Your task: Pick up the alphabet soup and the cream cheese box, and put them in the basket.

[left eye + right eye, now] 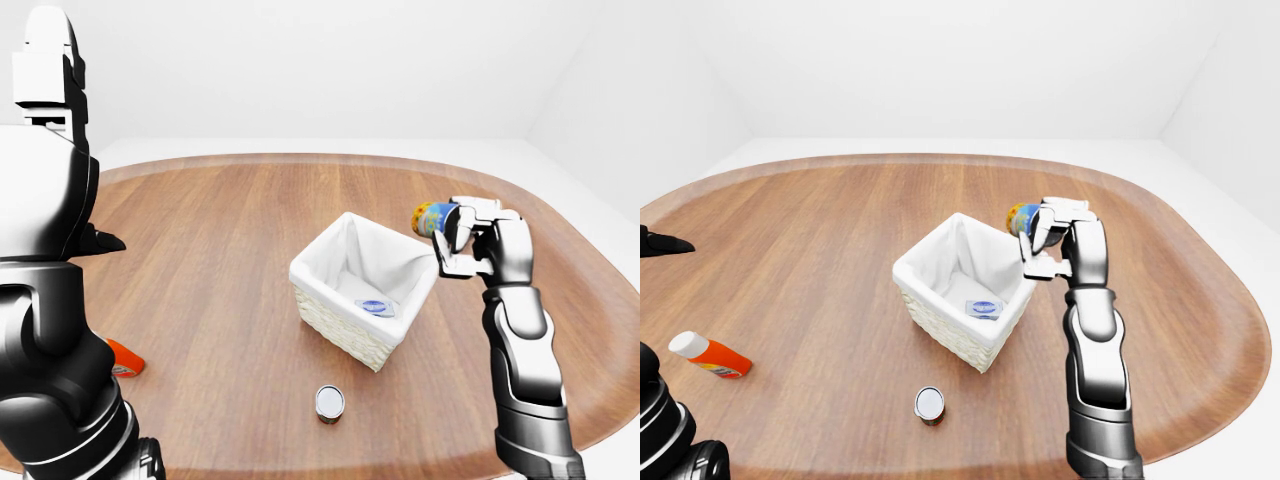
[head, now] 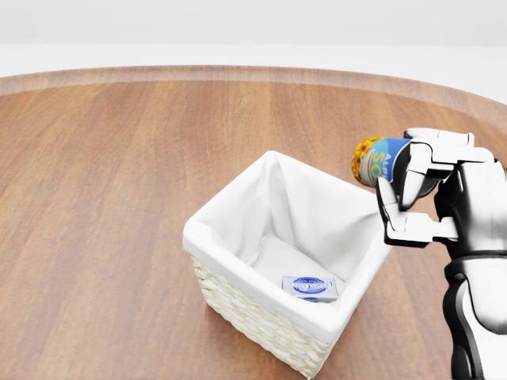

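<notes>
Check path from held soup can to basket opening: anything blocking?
Nothing visible blocks it. The right hand holds the alphabet soup tilted beside the basket, above its right rim. The opening is clear; only the cream cheese box lies on its floor.

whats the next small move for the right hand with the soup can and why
Probably carry the alphabet soup a little further left in the head view, over the basket, then release. The right hand holds it beside the rim, not yet above the opening; the cream cheese box already lies inside.
</notes>
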